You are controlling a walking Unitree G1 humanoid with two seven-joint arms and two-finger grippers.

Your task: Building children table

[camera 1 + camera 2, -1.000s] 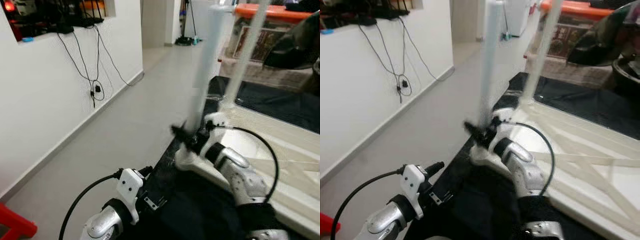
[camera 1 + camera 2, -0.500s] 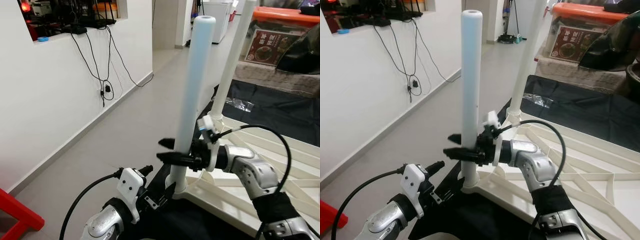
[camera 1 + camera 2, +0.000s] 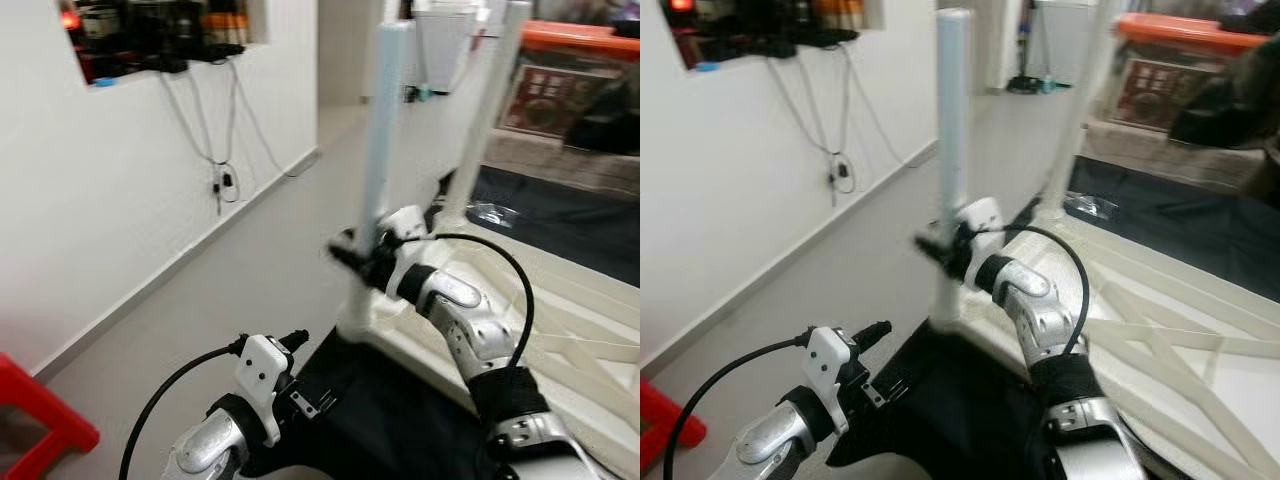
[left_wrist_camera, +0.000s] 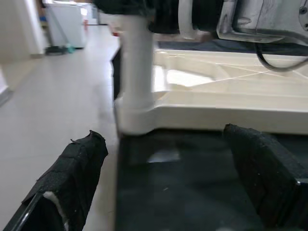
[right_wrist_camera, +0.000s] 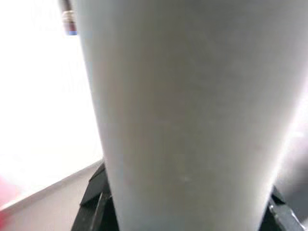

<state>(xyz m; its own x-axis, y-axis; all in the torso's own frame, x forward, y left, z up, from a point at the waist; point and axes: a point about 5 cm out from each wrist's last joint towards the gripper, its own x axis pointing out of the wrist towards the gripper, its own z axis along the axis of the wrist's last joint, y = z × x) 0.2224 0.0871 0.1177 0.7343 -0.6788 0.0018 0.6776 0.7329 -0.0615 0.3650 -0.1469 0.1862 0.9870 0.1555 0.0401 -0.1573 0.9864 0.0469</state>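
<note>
A white children's table lies upside down (image 3: 575,300) on a black mat. A white round leg (image 3: 385,130) stands upright in the table's near corner socket (image 4: 137,115). My right gripper (image 3: 352,262) is shut on this leg a little above the socket; in the right wrist view the leg (image 5: 187,110) sits between the black fingers (image 5: 91,204). A second white leg (image 3: 490,110) stands at the corner behind. My left gripper (image 4: 166,187) is open and holds nothing, low over the mat and facing the socket.
A white wall with hanging cables (image 3: 225,150) runs along the left, beside a grey floor corridor. A red stool (image 3: 40,425) stands at the lower left. A box with an orange lid (image 3: 570,60) is behind the table. The black mat (image 3: 380,420) spreads under my arms.
The camera has swung, so the whole picture has shifted. The leg looked tilted and blurred a second ago and now stands upright. My right gripper stays shut on it.
</note>
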